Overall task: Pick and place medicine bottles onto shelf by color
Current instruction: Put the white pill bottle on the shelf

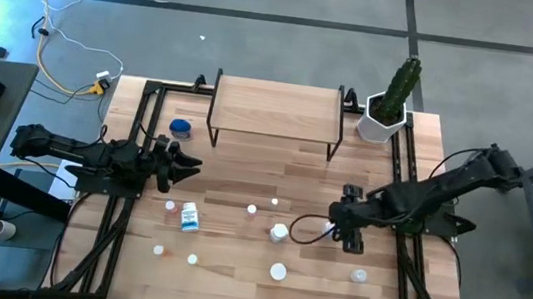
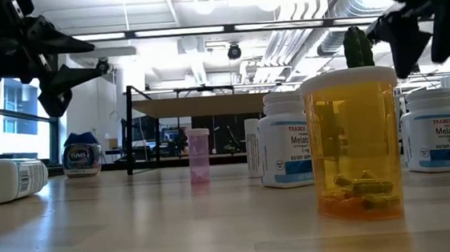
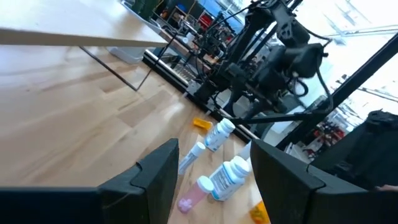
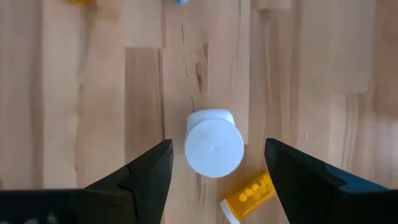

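Right gripper (image 4: 214,171) poised over a white-capped bottle (image 4: 214,145)

Its fingers are spread, grasping nothing; the bottle stands on the table (image 4: 93,93) between them, below, an orange vial (image 4: 249,198) lying beside it. The left gripper (image 1: 187,164) hangs released near the shelf (image 1: 276,107).

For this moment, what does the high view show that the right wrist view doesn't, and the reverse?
Only the high view shows the shelf, bare on top, the blue-lidded jar, the potted plant and the left hand, open over the table. Only the right wrist view shows an orange bottle lying beside the white-capped bottle. Both show the open right hand above scattered bottles.
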Controlling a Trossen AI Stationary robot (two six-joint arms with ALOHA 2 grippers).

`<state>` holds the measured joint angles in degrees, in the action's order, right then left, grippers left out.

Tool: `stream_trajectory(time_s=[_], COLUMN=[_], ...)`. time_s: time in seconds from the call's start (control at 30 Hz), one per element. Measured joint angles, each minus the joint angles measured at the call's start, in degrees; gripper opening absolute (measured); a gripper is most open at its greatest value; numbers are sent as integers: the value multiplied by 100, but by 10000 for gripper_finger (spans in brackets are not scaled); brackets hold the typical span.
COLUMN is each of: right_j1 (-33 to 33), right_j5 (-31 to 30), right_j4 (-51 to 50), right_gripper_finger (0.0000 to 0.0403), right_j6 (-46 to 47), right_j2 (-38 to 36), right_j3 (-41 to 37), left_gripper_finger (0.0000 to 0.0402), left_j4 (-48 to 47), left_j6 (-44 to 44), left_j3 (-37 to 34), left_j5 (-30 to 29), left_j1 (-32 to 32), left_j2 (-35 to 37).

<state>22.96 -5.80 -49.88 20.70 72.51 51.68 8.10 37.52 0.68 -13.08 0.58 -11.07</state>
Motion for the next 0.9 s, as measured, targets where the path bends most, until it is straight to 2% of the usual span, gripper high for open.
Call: stream_trajectory(time_s=[0.5,0.57,0.73,0.9], right_j1=[-7,-7,-9,-9], right_j5=[21,27,140,229], right_j4=[45,45,80,89], right_gripper_finger=[241,227,161,156], right_j6=[178,180,180,416], right_j2=[985,1024,1034,1031], right_j3=[-2,-2,-2,1], left_gripper_finger=[188,188,188,188], left_j4=[-4,-4,-7,-7], left_j6=[-20,-21,-20,-20], left_j3=[-1,-1,1,-1], left_j5=[0,0,0,0], left_j1=[0,0,-2,0], left_j2=[0,-2,0,-1])
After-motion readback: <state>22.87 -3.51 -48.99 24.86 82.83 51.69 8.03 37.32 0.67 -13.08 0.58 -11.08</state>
